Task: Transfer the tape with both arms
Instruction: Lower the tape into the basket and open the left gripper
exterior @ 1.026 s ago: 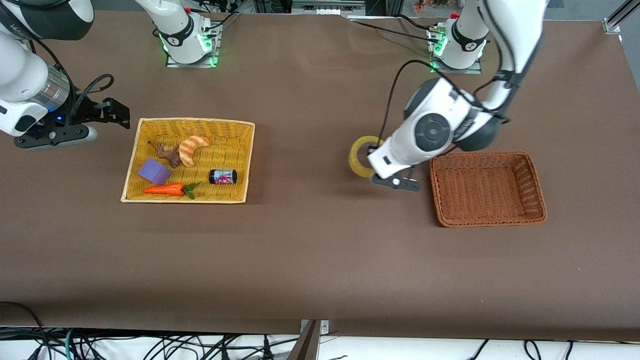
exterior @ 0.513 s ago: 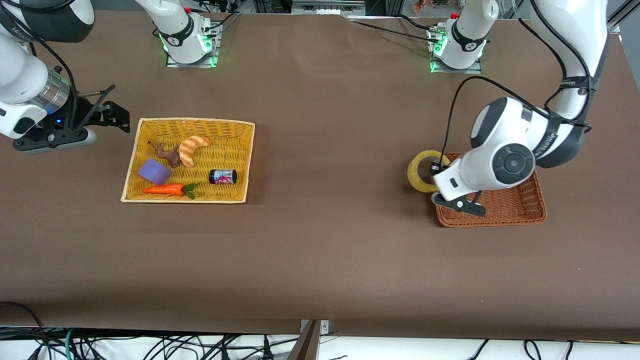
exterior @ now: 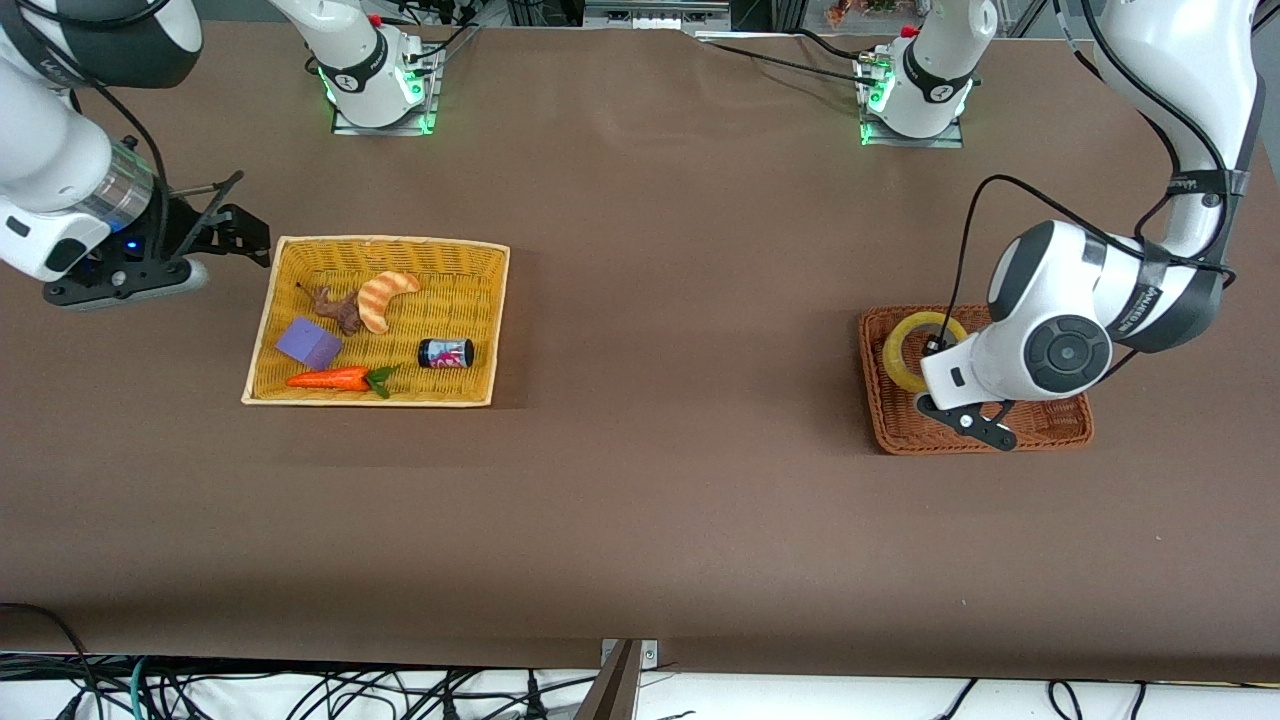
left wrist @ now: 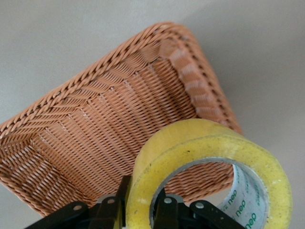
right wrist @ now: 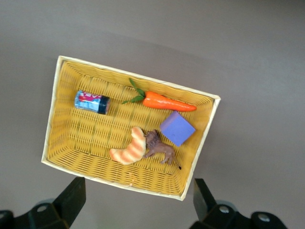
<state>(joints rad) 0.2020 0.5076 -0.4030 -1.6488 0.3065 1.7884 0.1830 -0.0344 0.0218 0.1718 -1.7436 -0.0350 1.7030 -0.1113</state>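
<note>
Brown tabletop (exterior: 640,500), two baskets on it, one toward each arm's end. So the tape (exterior: 905,352) is pinched by its wall in the left gripper (exterior: 935,352), jaws clamped tight on the yellowish ring, and it hangs over the brown basket (exterior: 1040,425) at the left arm's end of the table. In the left wrist view the tape (left wrist: 209,167) sits right above that basket's weave (left wrist: 95,143), at the end of the basket closer to the middle of the table. Nothing else shows in the brown basket.

Looks to me like the drop-off step: roll's over the target, not released yet. Next move probably just needs a bit of lowering so it doesn't bounce or roll out, then let go and lift clear of the rim.

Right gripper (exterior: 215,230) waits with jaws spread wide and empty, just beside the yellow basket (exterior: 262,330) at the right arm's end. That basket holds a carrot (exterior: 335,379), a purple block (exterior: 308,342), a croissant (exterior: 385,297), a small brown animal figure (exterior: 338,308) and a black jar (exterior: 445,353) lying on its side.
</note>
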